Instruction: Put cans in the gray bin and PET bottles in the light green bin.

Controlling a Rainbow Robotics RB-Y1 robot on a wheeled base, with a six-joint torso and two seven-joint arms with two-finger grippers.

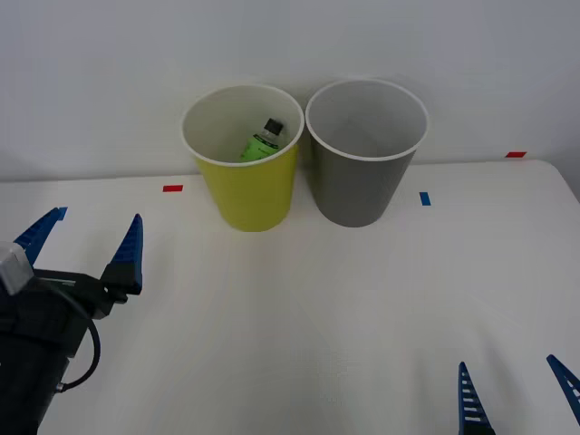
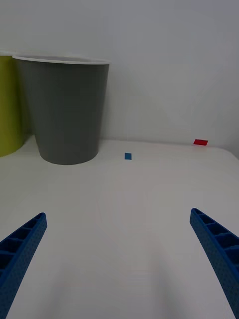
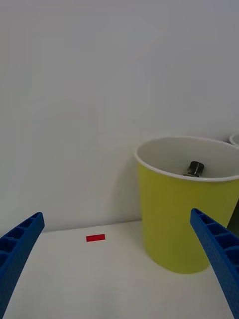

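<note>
At the near edge of the desk, the right claw waits by the right corner, while the left claw is still moving farther up the left side, both wide open and holding nothing. Between them and the bins the desk gives free room. At the far edge the light green bin touches the gray bin. The PET bottle lies tilted inside the green one. The sorting seems finished; no can is on the desk.

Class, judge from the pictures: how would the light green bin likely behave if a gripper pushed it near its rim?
The light green bin is tall and tapers to a narrower base, so it would probably tip rather than slide. It holds just one small PET bottle, so it is likely light. Its smooth plastic wall may be slippery.
</note>
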